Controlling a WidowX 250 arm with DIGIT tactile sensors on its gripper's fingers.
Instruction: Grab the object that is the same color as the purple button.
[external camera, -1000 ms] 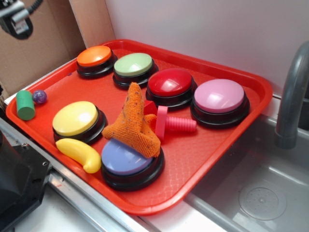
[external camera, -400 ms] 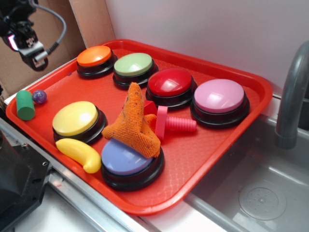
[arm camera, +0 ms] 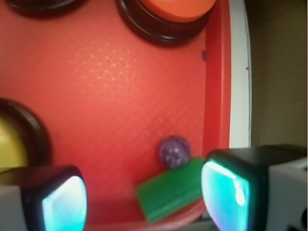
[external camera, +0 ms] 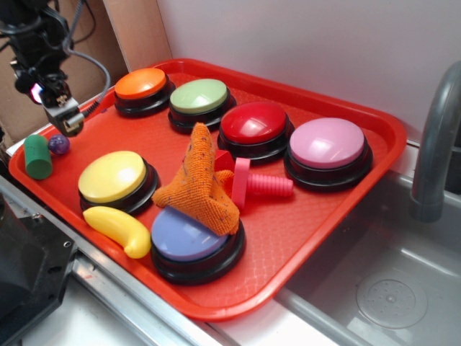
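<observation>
Though perhaps axisless, round marble (arm camera: pixel 174 151) beside green cylinder (arm camera: pixel 171 190).

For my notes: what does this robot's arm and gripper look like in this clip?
The arm is black, with a loose grey cable looping off it and a small pink glow on its underside. The gripper ends in grey blocky tips. In the wrist view, the fingers are black-rimmed, rounded rectangular pads with glossy turquoise faces, mounted on pale grey blocks.

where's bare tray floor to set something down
The red plastic tray is bare along its right side, below the pink dome button, and left between the orange dome button and yellow dome button. It is crowded around the orange knitted cloth.
</observation>
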